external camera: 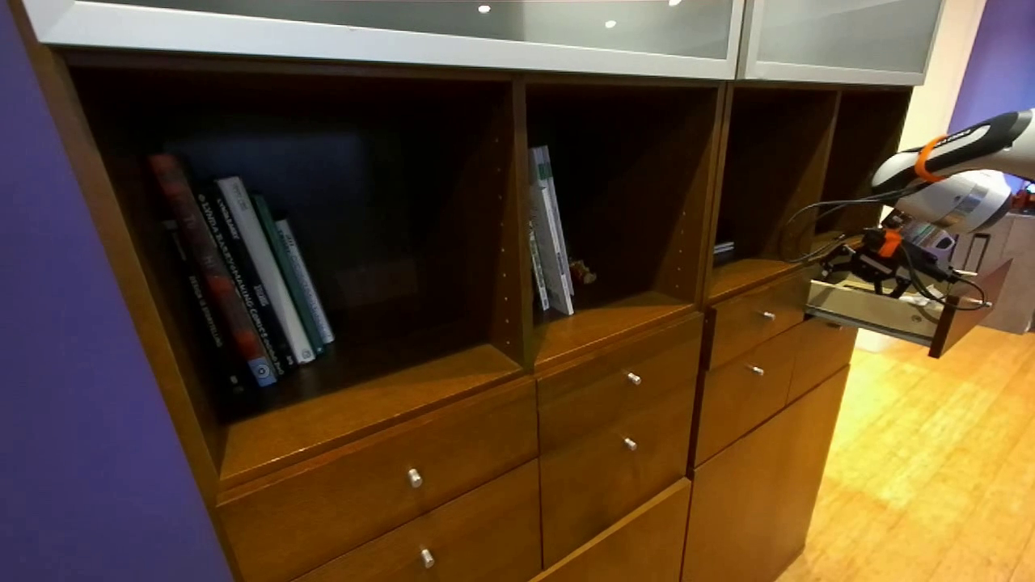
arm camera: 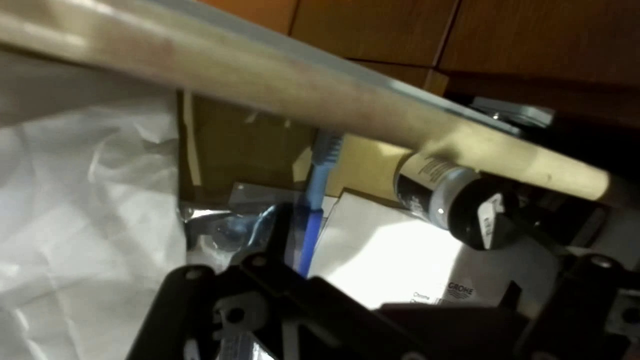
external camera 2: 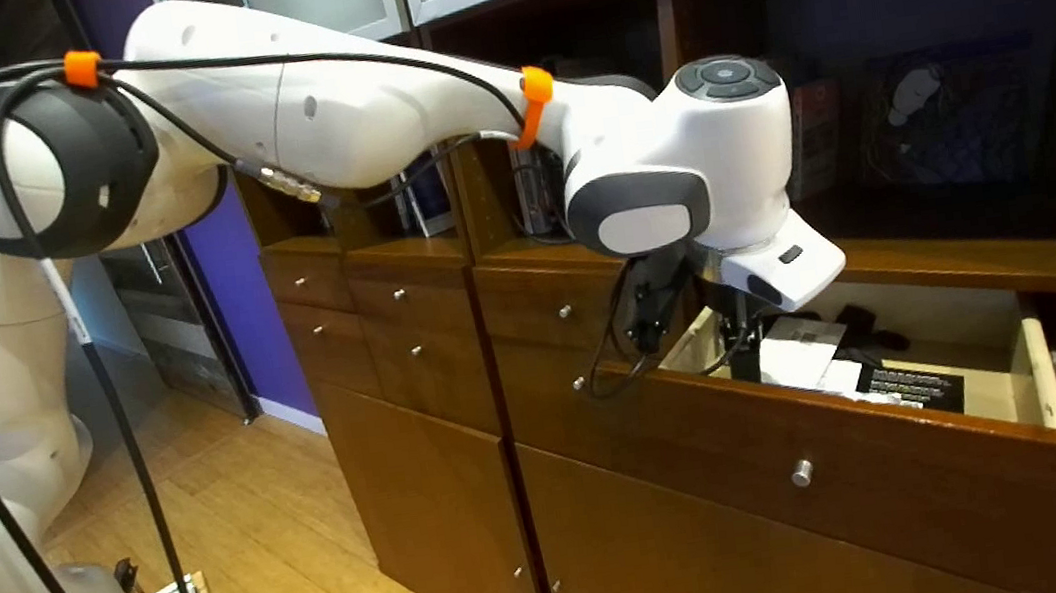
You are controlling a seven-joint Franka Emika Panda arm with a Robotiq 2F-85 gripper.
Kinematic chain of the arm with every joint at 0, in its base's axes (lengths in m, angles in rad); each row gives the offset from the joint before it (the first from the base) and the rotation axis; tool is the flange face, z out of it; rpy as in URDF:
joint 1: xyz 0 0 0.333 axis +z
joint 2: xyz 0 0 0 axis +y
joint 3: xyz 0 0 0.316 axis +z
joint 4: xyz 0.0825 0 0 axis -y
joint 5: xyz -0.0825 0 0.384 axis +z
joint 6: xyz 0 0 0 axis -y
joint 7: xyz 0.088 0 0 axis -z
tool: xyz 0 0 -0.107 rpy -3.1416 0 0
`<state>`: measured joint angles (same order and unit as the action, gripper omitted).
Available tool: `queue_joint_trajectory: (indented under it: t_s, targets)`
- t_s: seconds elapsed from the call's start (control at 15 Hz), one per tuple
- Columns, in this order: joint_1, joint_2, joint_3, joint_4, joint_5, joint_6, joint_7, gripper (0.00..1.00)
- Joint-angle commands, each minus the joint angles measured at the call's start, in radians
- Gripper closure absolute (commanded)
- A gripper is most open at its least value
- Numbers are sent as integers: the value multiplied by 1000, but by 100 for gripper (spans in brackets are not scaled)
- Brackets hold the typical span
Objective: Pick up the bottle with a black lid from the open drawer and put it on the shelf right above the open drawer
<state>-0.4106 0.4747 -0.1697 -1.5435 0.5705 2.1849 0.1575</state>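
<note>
The bottle point(arm camera: 432, 192), pale with a dark label and a black lid, lies on its side in the open drawer, close to the drawer's light-wood side wall, in the wrist view. I cannot make it out in either exterior view. The drawer shows in both exterior views, by its brown front point(external camera 2: 909, 446) and its pale side point(external camera: 877, 305). My gripper point(arm camera: 405, 222) is open, its fingers spread to either side of the bottle's lid end, nothing held. In both exterior views the gripper point(external camera 2: 746, 350) point(external camera: 885, 283) reaches down into the drawer. The dark-brown shelf point(external camera 2: 967, 263) is directly above the drawer.
White papers point(external camera 2: 796, 349), a black card point(external camera 2: 912, 385) and dark items point(external camera 2: 860, 331) lie in the drawer. The wrist view shows a blue brush-like item point(arm camera: 317, 190), a GROHE paper point(arm camera: 370, 240) and a crumpled white bag point(arm camera: 90, 200). Dark items point(external camera 2: 816, 135) stand inside the shelf.
</note>
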Motion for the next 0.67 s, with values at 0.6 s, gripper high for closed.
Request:
queue_joint_trajectory:
  t_s: [0.6]
  targets:
    - [8,-8,-33,-2,-138,-18,-23,0]
